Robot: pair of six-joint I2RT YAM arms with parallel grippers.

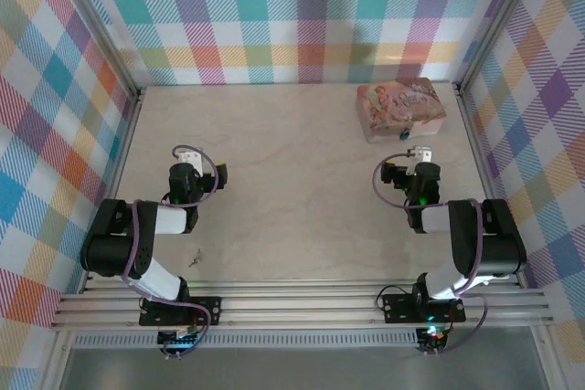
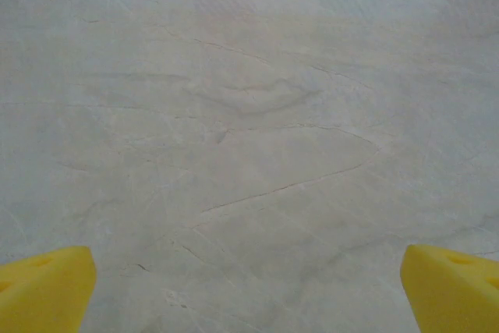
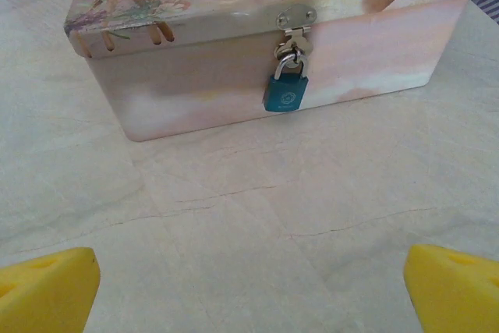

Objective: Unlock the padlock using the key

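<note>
The key (image 1: 195, 260) lies by the left arm (image 1: 137, 242), well apart from the tin box (image 1: 400, 107).

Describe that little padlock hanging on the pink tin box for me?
The small teal-blue metal padlock has a squarish body with a faint round emblem and a silvery curved shackle. It looks shut, hanging upright from the silver hasp on the pink pictured rectangular tin box, its body against the front wall, above the tabletop.
</note>
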